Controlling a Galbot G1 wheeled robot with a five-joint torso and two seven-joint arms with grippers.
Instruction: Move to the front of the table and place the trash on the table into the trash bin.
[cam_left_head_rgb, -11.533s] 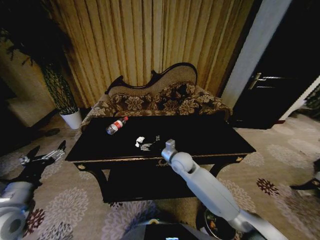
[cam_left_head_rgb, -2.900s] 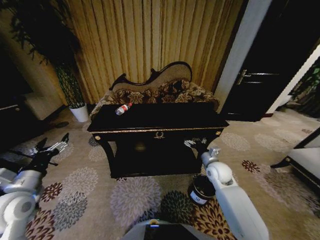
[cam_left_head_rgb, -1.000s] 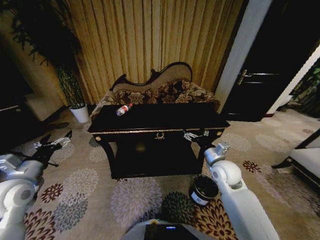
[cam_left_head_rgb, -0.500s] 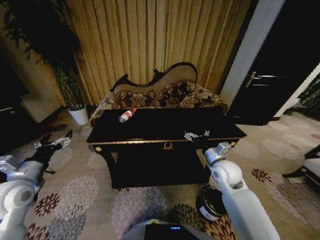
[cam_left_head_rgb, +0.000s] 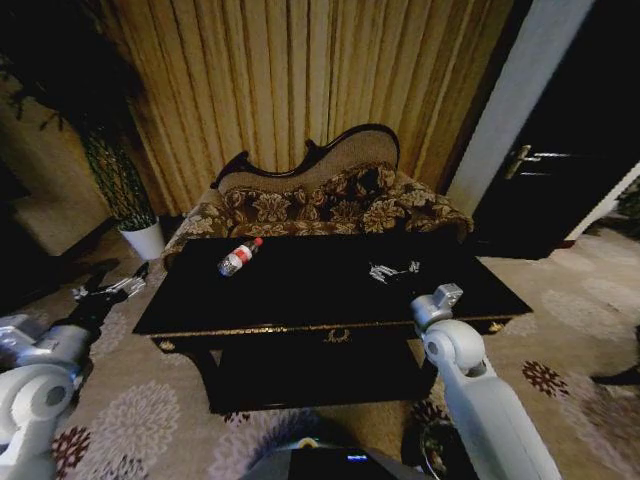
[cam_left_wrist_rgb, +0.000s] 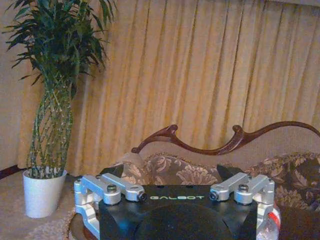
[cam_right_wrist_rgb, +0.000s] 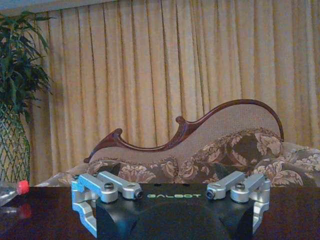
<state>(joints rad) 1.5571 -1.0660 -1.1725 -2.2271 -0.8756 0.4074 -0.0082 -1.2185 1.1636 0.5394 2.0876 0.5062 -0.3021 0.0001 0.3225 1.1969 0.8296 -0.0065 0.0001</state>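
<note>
Right tool (cam_left_head_rgb: 393, 270) hovers spread wide over the table (cam_left_head_rgb: 300, 290); left tool (cam_left_head_rgb: 108, 289) wide too.

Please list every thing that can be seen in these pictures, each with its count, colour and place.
Glossy black wooden table: one, black with gold trim, centre.
Clear plastic bottle with red cap: one, lying on the table's left part.
Patterned brown sofa: one, brown floral, behind the table.
Pleated curtains: golden, back wall.
Green plant in white pot: one, left of the sofa.
Dark door: one, far right.
Flowered carpet: beige, on the floor.
Left gripper: one, open, left of the table.
Right gripper: one, open, over the table's right part.
</note>
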